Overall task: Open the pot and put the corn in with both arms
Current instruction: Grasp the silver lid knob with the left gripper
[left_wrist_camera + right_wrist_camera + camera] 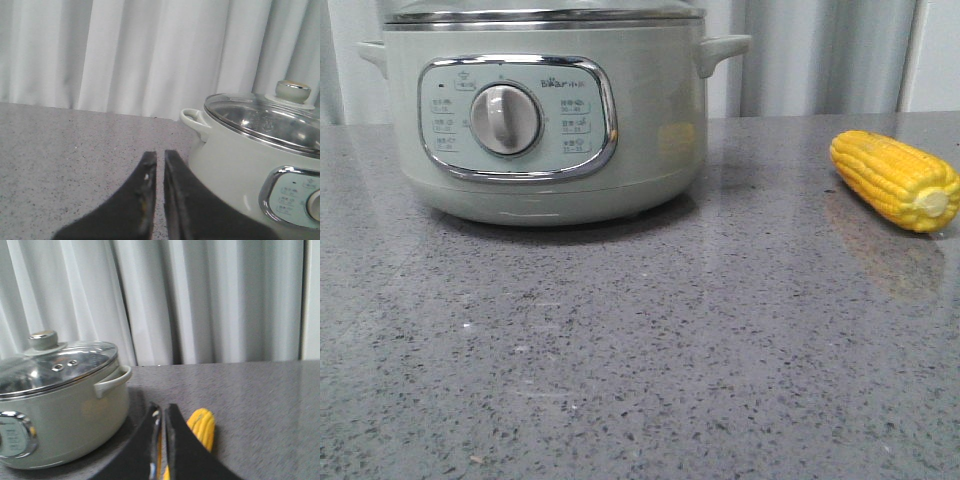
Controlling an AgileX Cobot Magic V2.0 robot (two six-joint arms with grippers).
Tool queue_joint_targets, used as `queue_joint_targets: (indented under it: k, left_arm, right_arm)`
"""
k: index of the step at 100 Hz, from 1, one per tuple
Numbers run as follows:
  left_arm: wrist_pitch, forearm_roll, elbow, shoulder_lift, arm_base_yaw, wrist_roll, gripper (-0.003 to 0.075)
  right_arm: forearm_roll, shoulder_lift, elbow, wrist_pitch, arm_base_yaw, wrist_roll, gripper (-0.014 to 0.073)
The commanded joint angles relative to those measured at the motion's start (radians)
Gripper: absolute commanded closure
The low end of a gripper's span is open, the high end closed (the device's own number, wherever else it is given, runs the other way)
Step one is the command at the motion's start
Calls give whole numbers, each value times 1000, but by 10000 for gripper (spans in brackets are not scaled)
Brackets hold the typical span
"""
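The pale-green pot stands at the back left of the grey table, its dial panel facing me. A glass lid with a round knob covers it. The pot also shows in the right wrist view. The yellow corn lies on the table at the right, pale cut end toward the front. Neither gripper shows in the front view. My left gripper is shut and empty, above the table beside the pot's side handle. My right gripper is shut and empty, with the corn partly hidden behind its fingers.
A white pleated curtain hangs behind the table's far edge. Grey speckled tabletop stretches in front of the pot and corn.
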Motion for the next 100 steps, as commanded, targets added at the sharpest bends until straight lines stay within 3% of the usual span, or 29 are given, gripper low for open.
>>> queue_joint_targets:
  k: [1,24,53,62,69,80,88,100]
  left_arm:
    - [-44,6,-81,80,1,26,710]
    - [-50,4,-131,150,1,28,472]
    - [-53,4,-131,150,1,28,456]
    - [-54,4,-131,150,1,58,413]
    - [-60,4,-131,152,1,82,332]
    - [-67,4,-131,168,1,91,233]
    - [-71,0,-131,185,1,91,227]
    - [-86,0,-131,204,1,91,227]
  right_arm:
    - [-84,81,-86,-54,-7,-4,657]
    - [-106,135,-131,-61,-7,-4,506]
    - [-106,135,-133,-76,-7,-4,477]
    - [-106,135,-133,-103,-7,-4,466]
    - [-106,135,-133,-117,-7,-4,414]
    - [-108,135,-133,-121,-7,-4,263]
    - [-108,135,-133,-121,-7,-4,163]
    - [-108,137,-133,-121,-7,-4,113]
